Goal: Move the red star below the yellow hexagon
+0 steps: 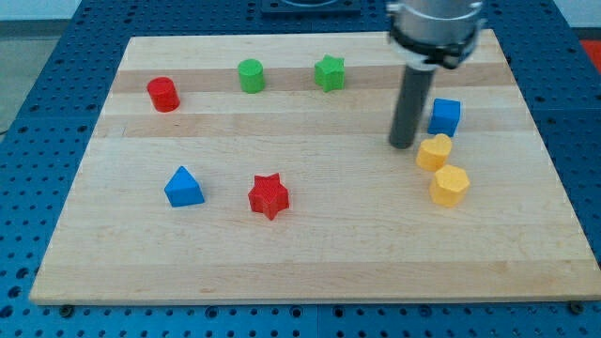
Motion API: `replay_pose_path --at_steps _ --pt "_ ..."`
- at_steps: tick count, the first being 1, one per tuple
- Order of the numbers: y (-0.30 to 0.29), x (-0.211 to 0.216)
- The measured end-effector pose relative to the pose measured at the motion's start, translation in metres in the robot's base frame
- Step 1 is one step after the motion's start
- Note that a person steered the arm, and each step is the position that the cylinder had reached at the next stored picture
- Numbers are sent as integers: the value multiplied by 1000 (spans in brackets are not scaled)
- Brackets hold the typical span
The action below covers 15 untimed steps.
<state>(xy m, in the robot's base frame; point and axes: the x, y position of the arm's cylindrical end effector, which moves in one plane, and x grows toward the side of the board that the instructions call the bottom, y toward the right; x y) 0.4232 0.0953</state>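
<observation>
Open board between red star [269,195] and yellow hexagon [450,184]

I'm seeing a light wooden board [310,272] lying flat, grain bands running across the view. It's sitting on a blue perforated bench surface [28,122] that's showing on all sides, with regular rows of small holes. Lighting is looking even and soft, short shadows only. No windows are showing.

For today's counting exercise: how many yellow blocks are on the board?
2, both at the view's right: one yellow block beside my tip, the yellow hexagon just below it. None seem hidden.
</observation>
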Motion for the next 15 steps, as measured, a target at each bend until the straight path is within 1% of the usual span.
replay_pose_path --at_steps 1,2,3,4,5,6,7,8,9,10,11,12,13,14,15 --pt "-10 24" --pt "13 36" --pt "36 36" --pt "41 36" --pt "41 52" --pt "34 52" --pt "64 68" --pt "-7 56" --pt "-59 2" --pt "-92 -18" --pt "-147 -15" --pt "-178 24" --pt "-191 53" --pt "-168 86" --pt "-87 116"
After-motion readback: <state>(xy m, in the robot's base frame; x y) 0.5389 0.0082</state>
